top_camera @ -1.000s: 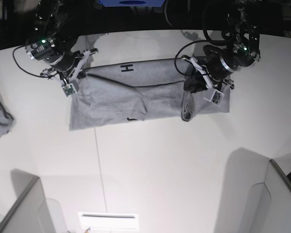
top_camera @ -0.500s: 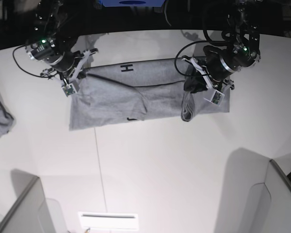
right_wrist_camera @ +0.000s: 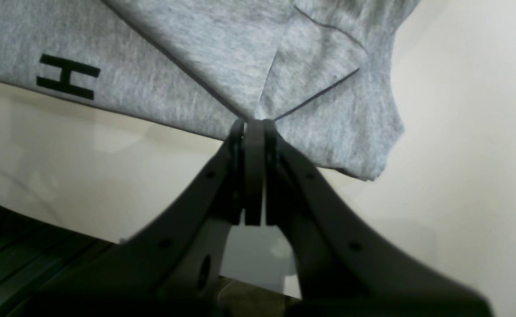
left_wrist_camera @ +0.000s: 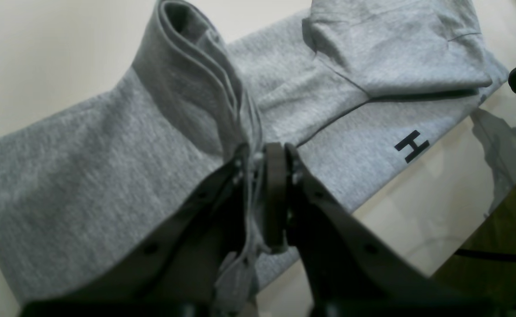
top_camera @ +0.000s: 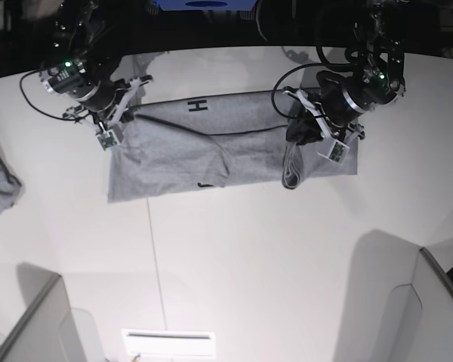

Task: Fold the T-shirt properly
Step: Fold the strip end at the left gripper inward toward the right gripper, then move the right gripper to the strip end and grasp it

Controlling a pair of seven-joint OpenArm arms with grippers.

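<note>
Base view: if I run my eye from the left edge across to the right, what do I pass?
Small grey cloth → right gripper → black letter H on the T-shirt → left gripper → grey bin corner.

Two dark arms are showing along the top of the base view. The right gripper (top_camera: 124,105), at upper left, and the left gripper (top_camera: 300,130), at upper right, are each sitting on a round black-and-silver wrist with a small green light glowing on it. Black cables are looping beside both wrists, and a small white camera block is hanging under each. In the wrist views the fingers (right_wrist_camera: 254,145) are appearing matte black, widening toward the bottom of the frame, with round screw holes.
</note>
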